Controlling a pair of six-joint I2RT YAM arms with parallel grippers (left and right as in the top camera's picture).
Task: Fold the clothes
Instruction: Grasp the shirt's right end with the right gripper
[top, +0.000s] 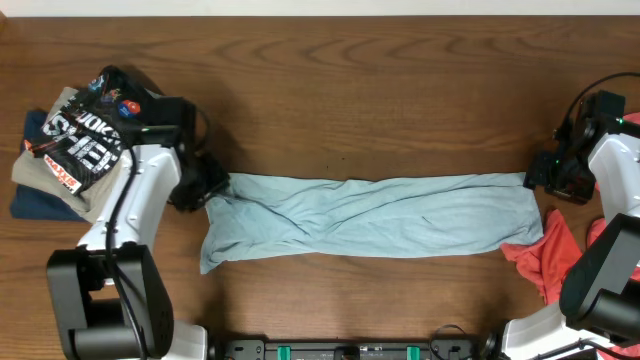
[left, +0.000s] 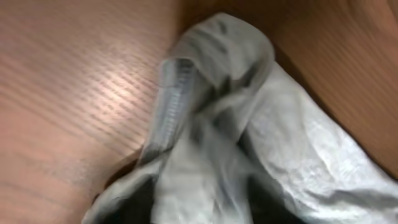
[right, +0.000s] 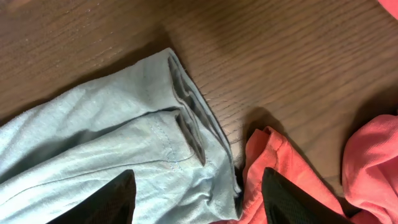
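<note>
The pale blue-grey T-shirt (top: 370, 215) lies as a long folded strip across the middle of the table. My left gripper (top: 205, 190) is at its left end. In the left wrist view the fingers (left: 199, 208) stand apart as dark shapes with bunched shirt fabric (left: 249, 124) between and over them. My right gripper (top: 537, 180) is at the strip's right end. In the right wrist view it (right: 198, 180) is open, hovering over the shirt's sleeve hem (right: 124, 124) and holding nothing. The coral-red garment (top: 545, 255) lies crumpled beside that end, and it also shows in the right wrist view (right: 267, 162).
A pile of other clothes, with a black printed shirt (top: 85, 135) on top, sits at the far left behind my left arm. The wooden table (top: 380, 90) runs behind the strip. A black rail (top: 350, 350) is at the front edge.
</note>
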